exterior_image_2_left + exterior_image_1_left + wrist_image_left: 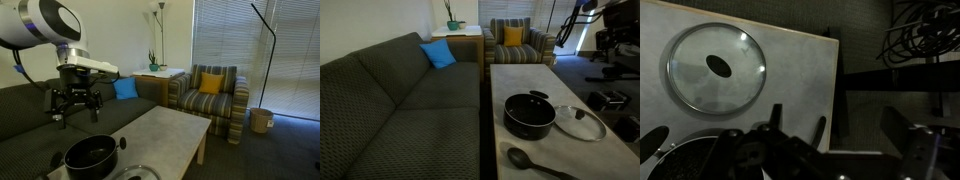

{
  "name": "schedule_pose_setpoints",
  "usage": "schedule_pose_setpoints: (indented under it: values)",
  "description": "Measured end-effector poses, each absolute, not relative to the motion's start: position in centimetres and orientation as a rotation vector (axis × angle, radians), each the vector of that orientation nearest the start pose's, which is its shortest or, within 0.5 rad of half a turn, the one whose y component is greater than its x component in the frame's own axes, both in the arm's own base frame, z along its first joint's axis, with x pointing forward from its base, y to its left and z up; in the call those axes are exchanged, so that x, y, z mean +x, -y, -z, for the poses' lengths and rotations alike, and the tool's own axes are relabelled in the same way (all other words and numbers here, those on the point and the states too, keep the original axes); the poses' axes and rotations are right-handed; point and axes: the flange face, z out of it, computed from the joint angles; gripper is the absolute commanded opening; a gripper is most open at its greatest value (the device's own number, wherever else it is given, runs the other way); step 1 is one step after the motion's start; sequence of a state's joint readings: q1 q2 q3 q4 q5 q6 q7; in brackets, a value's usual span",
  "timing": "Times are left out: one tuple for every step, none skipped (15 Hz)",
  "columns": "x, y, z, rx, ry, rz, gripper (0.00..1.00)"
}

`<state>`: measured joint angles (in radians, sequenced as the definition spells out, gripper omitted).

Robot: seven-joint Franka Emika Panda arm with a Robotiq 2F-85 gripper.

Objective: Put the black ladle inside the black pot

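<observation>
Claw [77, 113] spread and empty near the uncovered black pot [90, 155] — lid [582, 122] lying beside it, leaving room for the black ladle [535, 163] near the bench [520, 75] edge.

Table [520, 80]: beside the sofa [390, 100], with the armchair [520, 42] beyond its far end.
Pot [530, 115]: on the table, toward its near end.
Lid [580, 123]: flat on the table, just beside the pot, on the side away from the sofa.
Ladle [535, 163]: flat on the table, before the pot, apart from it.
Cushion [438, 54]: on the sofa's far end.
</observation>
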<state>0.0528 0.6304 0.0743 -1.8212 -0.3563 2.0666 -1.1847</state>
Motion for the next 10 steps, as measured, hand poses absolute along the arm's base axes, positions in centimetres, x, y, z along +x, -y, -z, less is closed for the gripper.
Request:
schedule_pose_setpoints:
  values:
    - [60.2,-5.9,-16.5,-2.224,2.127,-0.689,1.0]
    - [60.2,-6.3,-16.2,-2.241,2.115,-0.688,1.0]
    - [60.1,-7.0,-15.6,-2.261,2.1,-0.678,1.0]
    - [60.0,-7.9,-14.8,-2.284,2.083,-0.656,1.0]
    - [59.8,-8.9,-13.7,-2.306,2.065,-0.624,1.0]
    - [59.6,-10.1,-12.3,-2.326,2.048,-0.592,1.0]
    - [59.3,-11.1,-10.8,-2.339,2.038,-0.565,1.0]
    - [59.0,-11.9,-9.2,-2.342,2.035,-0.546,1.0]
    - [58.6,-12.7,-7.4,-2.333,2.037,-0.538,1.0]
    - [58.2,-13.2,-5.8,-2.318,2.041,-0.535,1.0]
